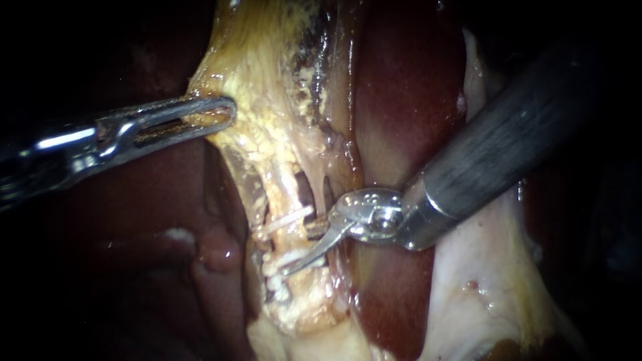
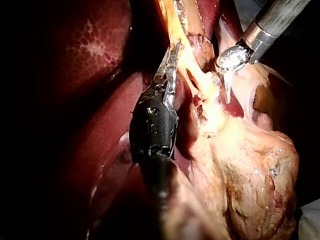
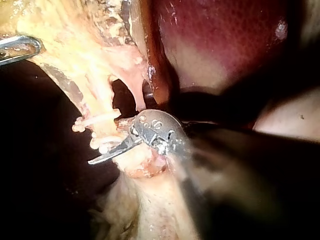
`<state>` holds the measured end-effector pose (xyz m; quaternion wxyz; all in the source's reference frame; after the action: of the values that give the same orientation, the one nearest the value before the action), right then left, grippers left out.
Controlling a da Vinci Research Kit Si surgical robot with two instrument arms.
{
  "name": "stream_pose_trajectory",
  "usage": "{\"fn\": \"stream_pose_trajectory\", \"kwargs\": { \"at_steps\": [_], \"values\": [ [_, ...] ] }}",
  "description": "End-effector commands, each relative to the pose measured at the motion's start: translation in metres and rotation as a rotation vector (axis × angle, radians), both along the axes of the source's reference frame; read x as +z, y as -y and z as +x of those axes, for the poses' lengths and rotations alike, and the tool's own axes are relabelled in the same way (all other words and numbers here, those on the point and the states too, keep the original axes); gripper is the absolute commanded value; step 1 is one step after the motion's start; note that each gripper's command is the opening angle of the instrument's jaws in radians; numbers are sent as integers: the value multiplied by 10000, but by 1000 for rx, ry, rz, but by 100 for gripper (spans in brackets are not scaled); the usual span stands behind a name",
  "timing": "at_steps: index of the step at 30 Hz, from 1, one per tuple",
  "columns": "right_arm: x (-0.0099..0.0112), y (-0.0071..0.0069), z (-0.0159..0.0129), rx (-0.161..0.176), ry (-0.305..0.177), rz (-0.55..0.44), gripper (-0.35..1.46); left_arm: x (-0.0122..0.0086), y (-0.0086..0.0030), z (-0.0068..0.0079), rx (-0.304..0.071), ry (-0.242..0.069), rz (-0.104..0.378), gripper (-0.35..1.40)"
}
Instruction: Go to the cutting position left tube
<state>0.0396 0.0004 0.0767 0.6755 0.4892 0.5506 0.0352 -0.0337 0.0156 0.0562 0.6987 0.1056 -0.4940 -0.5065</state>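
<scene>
Against the dark red liver (image 1: 401,100), the left instrument (image 1: 214,115) had its jaws clamped on yellowish tissue (image 1: 267,134); the right instrument (image 1: 307,244) had its jaws parted beside a clipped tube (image 1: 275,200).

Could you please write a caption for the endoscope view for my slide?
Left instrument grips the yellowish tissue; right instrument tip lies by white clips on a tube.

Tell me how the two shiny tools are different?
The left instrument has long, straight, slotted jaws, while the right instrument has thin curved blades. The left one's jaws are shut on yellow tissue; the right one's are open beside a white clip. The right shaft looks thicker. Both are shiny metal.
</scene>
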Motion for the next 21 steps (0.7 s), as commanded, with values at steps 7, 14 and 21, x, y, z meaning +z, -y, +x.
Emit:
{"fn": "stream_pose_trajectory", "kwargs": {
  "at_steps": [7,14,21],
  "values": [
    [-1,0,14,11,-25,17,108,-1,-1,-1,-2,-2,0,-35],
    [-1,5,30,21,-42,26,105,0,-1,-2,-3,-2,0,-35],
    [5,10,43,20,-15,61,94,0,-1,-3,-3,-2,0,-35]
  ]
}}
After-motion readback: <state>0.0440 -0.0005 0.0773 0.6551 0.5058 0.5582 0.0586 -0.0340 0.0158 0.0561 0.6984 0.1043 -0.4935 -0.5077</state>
